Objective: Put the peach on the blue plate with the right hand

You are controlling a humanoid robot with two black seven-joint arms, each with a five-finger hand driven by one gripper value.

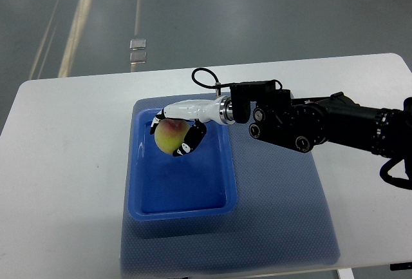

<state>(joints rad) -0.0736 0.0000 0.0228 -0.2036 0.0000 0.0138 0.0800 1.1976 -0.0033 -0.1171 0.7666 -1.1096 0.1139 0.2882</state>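
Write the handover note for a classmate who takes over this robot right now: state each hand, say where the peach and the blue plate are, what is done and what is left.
Right hand: shut on the peach, arm reaching in from the right edge over the table.
Left hand: not in view.
Peach: in the right hand's fingers, over the far part of the blue plate, a deep rectangular tray lying on a blue mat. Whether the peach touches the tray floor cannot be told from this view.
Done: peach picked up and brought over the plate.
Left: lower it if needed, open the fingers, withdraw the hand.
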